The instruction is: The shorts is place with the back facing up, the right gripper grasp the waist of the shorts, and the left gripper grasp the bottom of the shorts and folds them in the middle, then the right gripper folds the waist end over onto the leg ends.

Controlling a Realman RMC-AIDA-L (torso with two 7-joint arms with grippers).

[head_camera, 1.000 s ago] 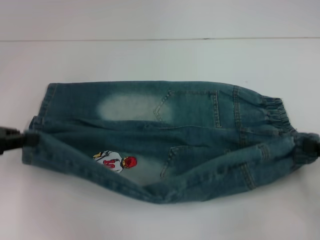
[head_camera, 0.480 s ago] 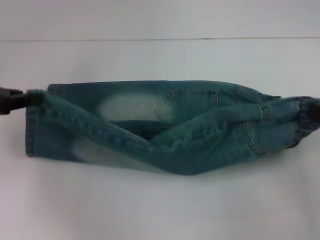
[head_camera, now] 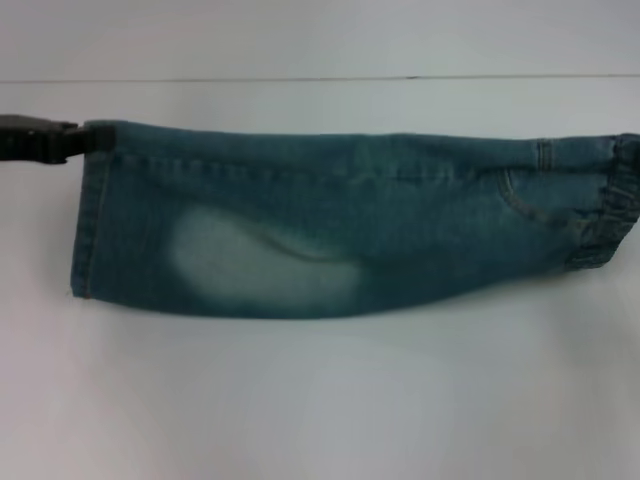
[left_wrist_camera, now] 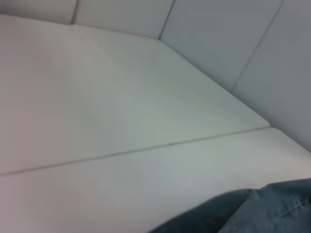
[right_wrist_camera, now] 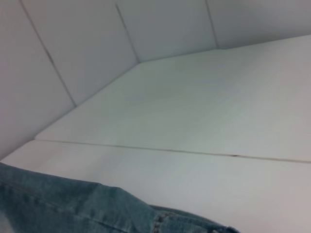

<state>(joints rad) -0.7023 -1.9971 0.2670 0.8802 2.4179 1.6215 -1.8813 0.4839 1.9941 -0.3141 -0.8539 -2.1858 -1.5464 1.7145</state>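
Now lengthwise fold still being made | left gripper jaws pinched shorts hem | right gripper unseen, jaws untellable | next: waist over legs.

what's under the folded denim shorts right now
Only the white table shows around the folded blue-green denim shorts. Their lower layer and anything beneath are covered. The black left gripper is at the leg-end corner.

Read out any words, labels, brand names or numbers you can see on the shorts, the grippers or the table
None: no readable text anywhere.
The shorts show only plain denim with a faded pale patch.
The left gripper, at the leg-end corner, shows no label.
The table is plain white.
The right gripper is out of view.
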